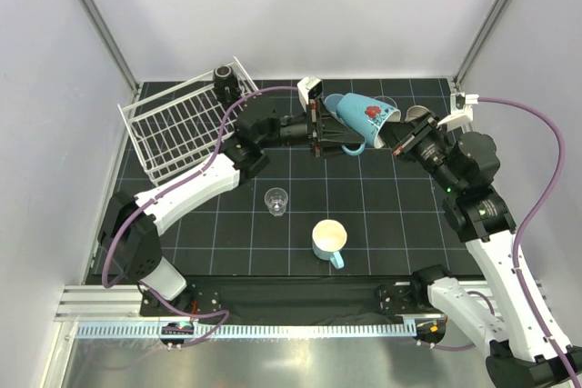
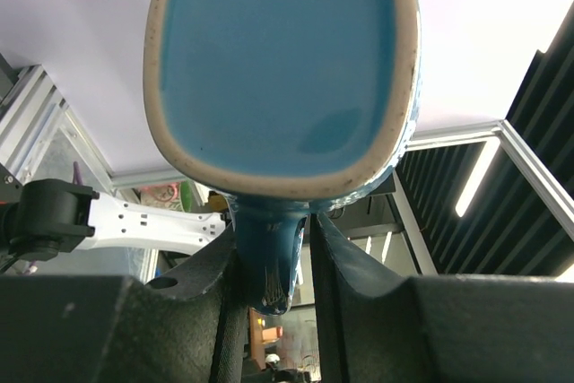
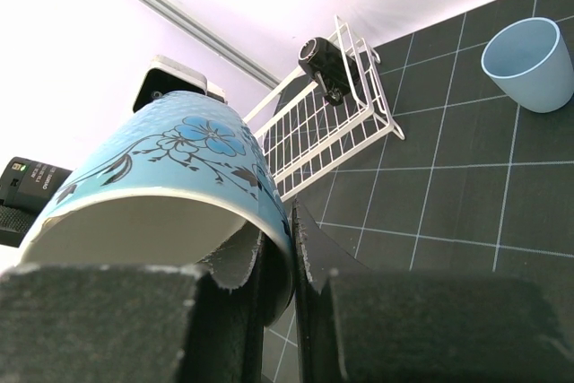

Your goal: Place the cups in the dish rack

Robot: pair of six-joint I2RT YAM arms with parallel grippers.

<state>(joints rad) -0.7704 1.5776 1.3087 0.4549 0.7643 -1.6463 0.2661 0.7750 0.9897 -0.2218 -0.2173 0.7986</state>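
Observation:
A light blue mug (image 1: pixel 359 114) with a flower pattern and a cream inside hangs in the air over the back middle of the mat, held between both grippers. My left gripper (image 1: pixel 340 143) is shut on its handle (image 2: pixel 269 257); the mug's blue base (image 2: pixel 282 65) fills the left wrist view. My right gripper (image 1: pixel 393 134) is shut on the mug's rim (image 3: pixel 269 221), one finger inside and one outside. The white wire dish rack (image 1: pixel 155 138) stands at the back left with a black mug (image 1: pixel 224 74) at its far corner.
A clear glass (image 1: pixel 276 200) and a second light blue mug (image 1: pixel 328 240) stand on the black grid mat near the middle front. A light blue tumbler (image 3: pixel 531 62) stands at the back middle. Grey walls close in the mat on three sides.

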